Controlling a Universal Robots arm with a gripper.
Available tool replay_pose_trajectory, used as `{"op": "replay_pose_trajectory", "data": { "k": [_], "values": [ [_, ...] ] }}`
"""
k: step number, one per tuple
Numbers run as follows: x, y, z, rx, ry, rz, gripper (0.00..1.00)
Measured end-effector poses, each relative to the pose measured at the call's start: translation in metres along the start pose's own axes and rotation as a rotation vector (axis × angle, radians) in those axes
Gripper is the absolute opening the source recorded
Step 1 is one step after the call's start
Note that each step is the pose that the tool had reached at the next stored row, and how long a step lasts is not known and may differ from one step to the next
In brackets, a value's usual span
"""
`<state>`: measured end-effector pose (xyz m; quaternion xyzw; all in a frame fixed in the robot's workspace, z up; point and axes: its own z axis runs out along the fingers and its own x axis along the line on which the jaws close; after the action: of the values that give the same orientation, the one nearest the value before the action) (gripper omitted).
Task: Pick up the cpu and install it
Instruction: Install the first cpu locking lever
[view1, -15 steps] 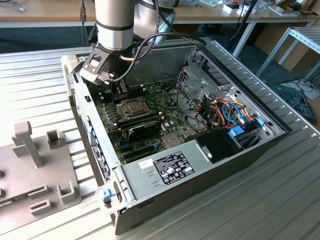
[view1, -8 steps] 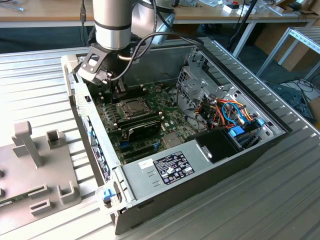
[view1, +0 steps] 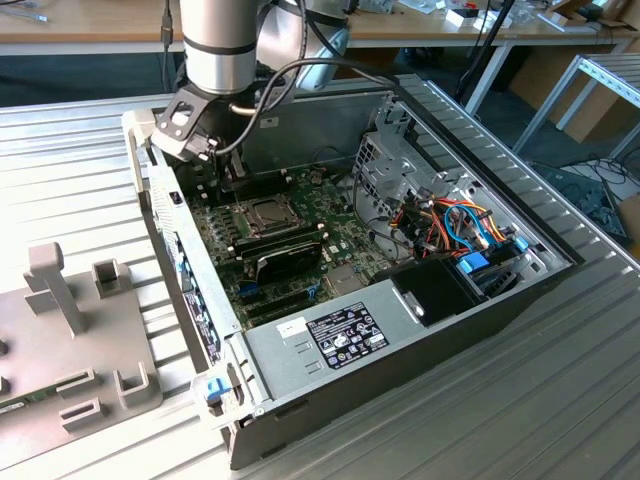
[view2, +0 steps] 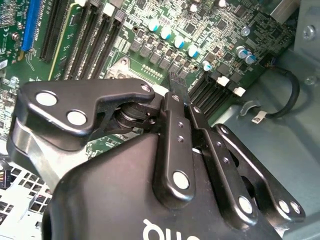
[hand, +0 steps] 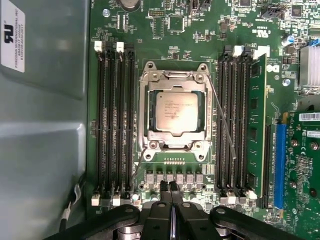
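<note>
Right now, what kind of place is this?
Likely a workshop or lab: an opened computer case sits on a ribbed metal table, a robot arm reaches in, and a workbench stands behind.

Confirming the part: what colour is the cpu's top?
Dull silver-grey; the cpu shows best in the first wrist view.

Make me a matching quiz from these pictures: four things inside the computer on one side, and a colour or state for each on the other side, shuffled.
Things:
1. cpu
2. claw
3. memory module
4. long slot beside that module

Colour or state:
A. blue
B. green, standing in its slot
C. shut, holding nothing
D. silver-grey, lying inside the metal socket frame

Pairs: 1-D, 2-C, 3-B, 4-A
</note>
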<state>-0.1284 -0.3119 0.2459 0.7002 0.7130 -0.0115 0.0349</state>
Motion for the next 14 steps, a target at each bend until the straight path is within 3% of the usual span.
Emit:
{"op": "replay_pose_trajectory", "data": {
  "k": [6,11,14],
  "values": [
    [0.0017,-0.0028,0.0,0.0,0.001,0.0,0.11],
    [0.0099,-0.0029,0.0001,0.0,0.0019,0.0,0.11],
    [0.011,-0.0029,0.0003,-0.0002,0.0028,0.0,0.11]
  ]
}}
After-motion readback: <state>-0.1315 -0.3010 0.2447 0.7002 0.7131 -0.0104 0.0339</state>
